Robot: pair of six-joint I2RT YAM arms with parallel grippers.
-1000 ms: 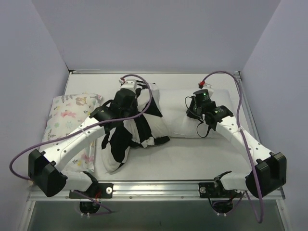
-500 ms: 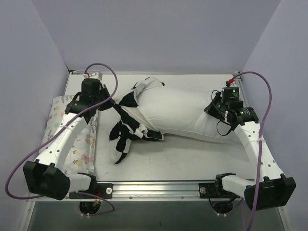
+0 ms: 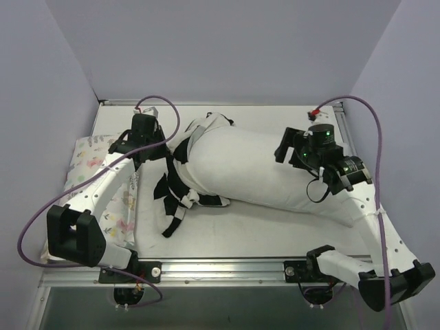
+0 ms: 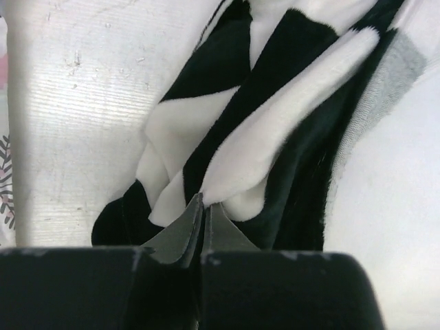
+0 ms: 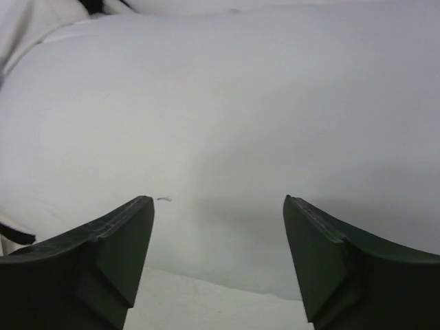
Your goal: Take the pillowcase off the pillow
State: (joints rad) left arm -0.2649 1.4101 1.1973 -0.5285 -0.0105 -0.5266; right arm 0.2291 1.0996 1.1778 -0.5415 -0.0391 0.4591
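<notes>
The table (image 3: 275, 234) carries everything. The pillow (image 3: 254, 165) lies across its middle, plump and white, running from just left of centre out toward the right edge. Most of it is bare.

The pillowcase (image 3: 177, 182) is bunched in black-and-white folds at the pillow's left end. It appears to wrap that end, and a loose tail trails toward the near edge. A floral pillow (image 3: 86, 161) lies along the left edge, partly under the left arm.

The left gripper (image 4: 203, 206) is pinched tight on a fold of the pillowcase, with its jaws closed flat on the fabric, between the floral pillow and the white one. The right gripper (image 5: 218, 203) hangs over the right part of the pillow. Its jaws stand well apart with nothing between them, only the pillow's white surface beyond.

I judge the task well advanced. The cover is off most of the pillow, and what is left is drawing the gathered fabric clear of the left end. For that, the pillow probably needs holding again on the right.
</notes>
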